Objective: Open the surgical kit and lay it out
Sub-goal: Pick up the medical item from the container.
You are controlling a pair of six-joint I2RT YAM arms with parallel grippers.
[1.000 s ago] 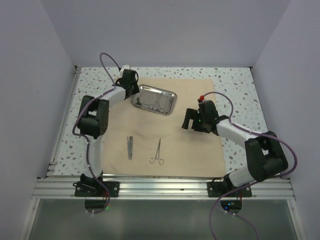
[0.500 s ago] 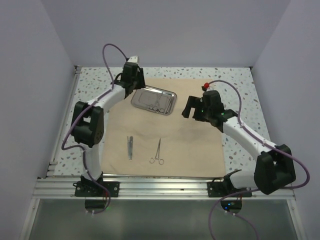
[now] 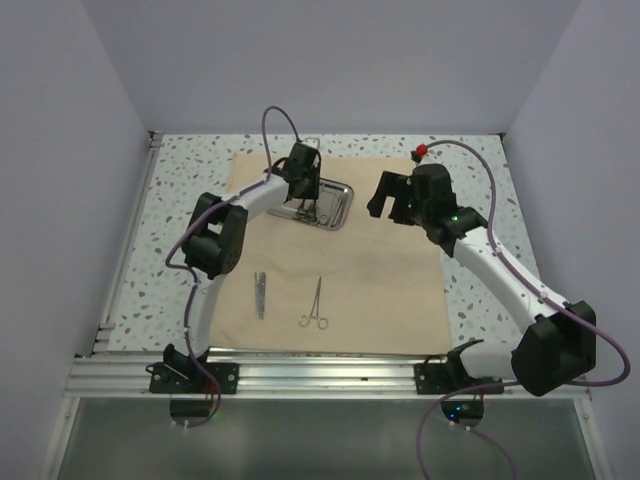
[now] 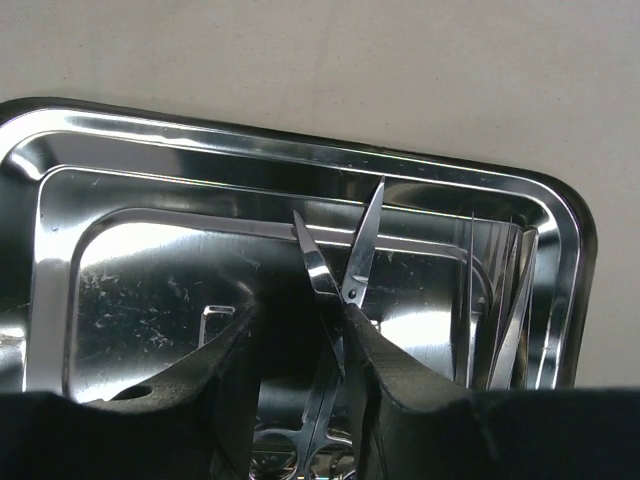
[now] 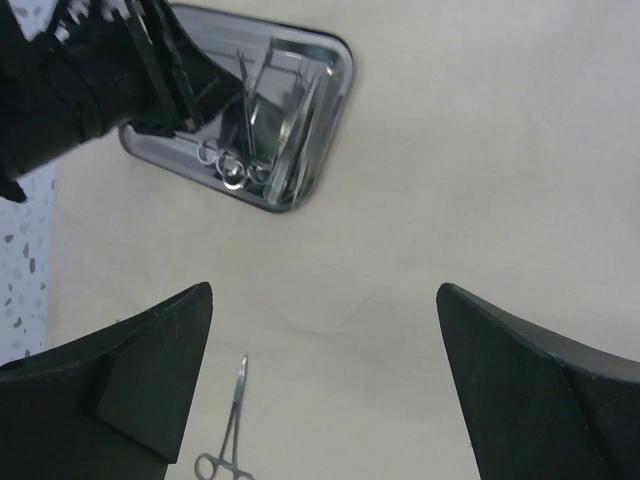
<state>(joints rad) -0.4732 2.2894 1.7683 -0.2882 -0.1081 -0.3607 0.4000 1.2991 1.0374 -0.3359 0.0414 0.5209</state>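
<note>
The beige cloth wrap (image 3: 385, 285) lies spread flat. On its far part sits the steel tray (image 3: 340, 210). My left gripper (image 3: 303, 188) reaches down into the tray (image 4: 300, 160). In the left wrist view it (image 4: 298, 320) is open, its fingers (image 4: 400, 375) straddling a pair of scissors (image 4: 352, 262) that lies close against the right finger. More thin instruments (image 4: 505, 300) lean at the tray's right end. My right gripper (image 3: 388, 203) hovers right of the tray, wide open (image 5: 325, 290) and holding nothing.
Two instruments lie on the near part of the cloth: a short one (image 3: 259, 296) and ring-handled forceps (image 3: 314, 305), the forceps (image 5: 228, 440) also showing in the right wrist view. Speckled tabletop (image 3: 180, 190) surrounds the cloth, with walls on three sides.
My left gripper swung right from the tray's left end to over the tray, and its jaws narrowed. My right arm stretched farther back, toward the tray's right side.
</note>
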